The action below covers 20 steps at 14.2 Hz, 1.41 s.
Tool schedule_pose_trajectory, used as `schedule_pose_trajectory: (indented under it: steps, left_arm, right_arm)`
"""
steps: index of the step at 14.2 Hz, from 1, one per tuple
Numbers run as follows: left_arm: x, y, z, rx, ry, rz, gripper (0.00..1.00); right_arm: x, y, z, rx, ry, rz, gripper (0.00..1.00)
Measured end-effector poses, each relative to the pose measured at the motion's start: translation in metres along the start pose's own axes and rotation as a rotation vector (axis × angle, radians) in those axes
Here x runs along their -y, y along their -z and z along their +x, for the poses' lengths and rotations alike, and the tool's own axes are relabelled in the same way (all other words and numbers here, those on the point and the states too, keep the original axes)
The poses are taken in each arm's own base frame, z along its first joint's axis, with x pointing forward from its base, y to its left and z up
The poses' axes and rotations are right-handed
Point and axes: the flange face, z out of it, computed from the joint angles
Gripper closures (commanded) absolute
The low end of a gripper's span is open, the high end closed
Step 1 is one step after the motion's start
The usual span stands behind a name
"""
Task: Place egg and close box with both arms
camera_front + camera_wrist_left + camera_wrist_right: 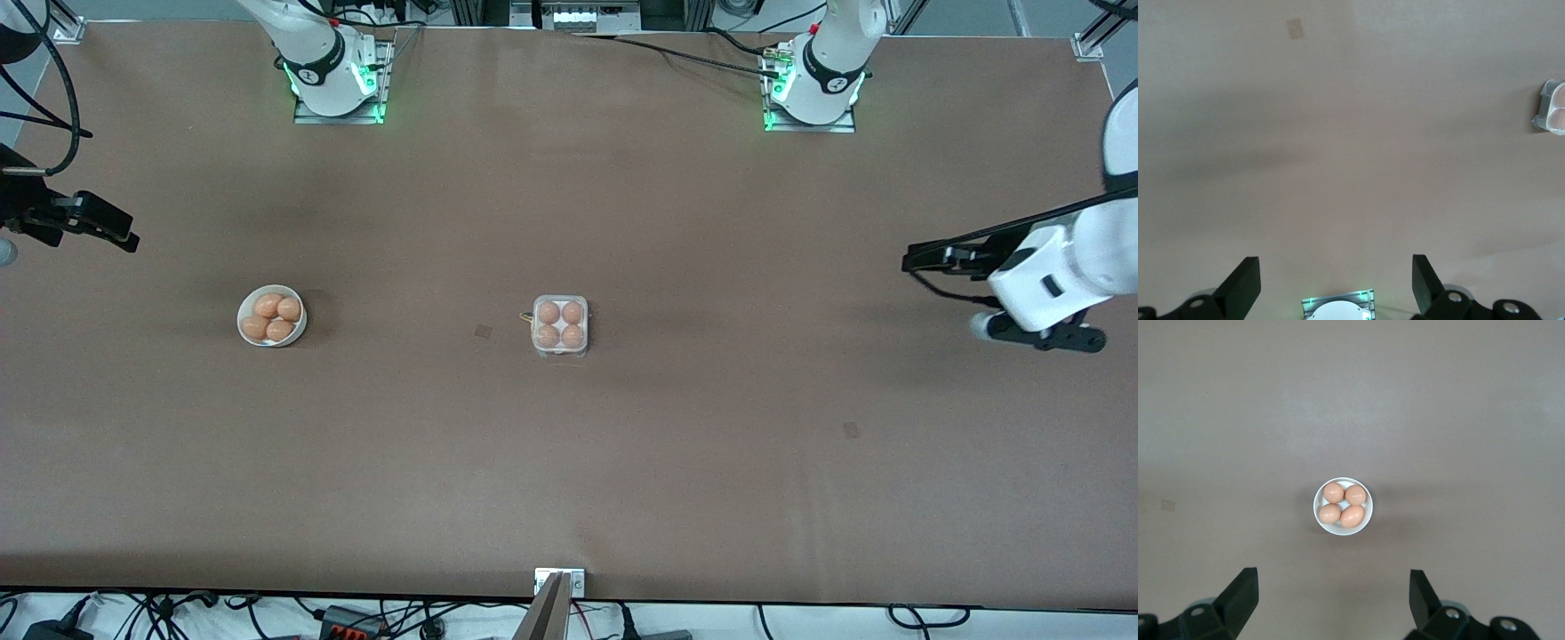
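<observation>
Box: your clear box point(560, 326) sits mid-table, lid down, four eggs point(548, 312) in its four cells; nothing lies nearer the front camera.
Bowl: your white bowl point(250, 308) holds four more eggs, toward the right arm's end.
Left gripper: your left gripper point(1336, 283) hangs over bare table at its own end, fingers spread wide, holding nothing.
Right gripper: your right gripper point(1334, 599) hangs at its end of the table, fingers wide apart, empty.
</observation>
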Motion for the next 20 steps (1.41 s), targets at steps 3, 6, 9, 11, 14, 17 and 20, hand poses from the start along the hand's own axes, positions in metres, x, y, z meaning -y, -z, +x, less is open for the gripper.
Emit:
schedule_pose_trajectory:
  steps: [3, 6, 9, 11, 14, 17, 20]
  left_arm:
    - [0.011, 0.016, -0.034, -0.148, 0.02, 0.089, 0.0]
    - [0.0, 0.034, -0.073, -0.222, 0.01, 0.122, 0.0]
    - [-0.002, 0.04, -0.085, -0.244, 0.013, 0.092, 0.0]
    - [-0.002, 0.04, -0.085, -0.247, 0.01, 0.091, 0.0]
    - [-0.013, 0.04, -0.085, -0.249, -0.009, 0.094, 0.0]
    - [-0.013, 0.04, -0.085, -0.248, -0.01, 0.094, 0.0]
    - [-0.012, 0.04, -0.086, -0.248, -0.008, 0.094, 0.0]
  right_arm:
    - [0.0, 0.001, 0.0, -0.001, 0.0, 0.0, 0.0]
    - [0.0, 0.001, 0.0, -0.001, 0.0, 0.0, 0.0]
    - [0.0, 0.001, 0.0, -0.001, -0.001, 0.0, 0.0]
    - [0.0, 0.001, 0.0, 0.002, -0.001, 0.0, 0.0]
    - [0.0, 0.0, -0.001, 0.004, 0.0, 0.0, 0.0]
    - [0.0, 0.0, -0.001, 0.01, 0.0, 0.0, 0.0]
    - [0.0, 0.0, -0.002, 0.014, 0.002, 0.0, 0.0]
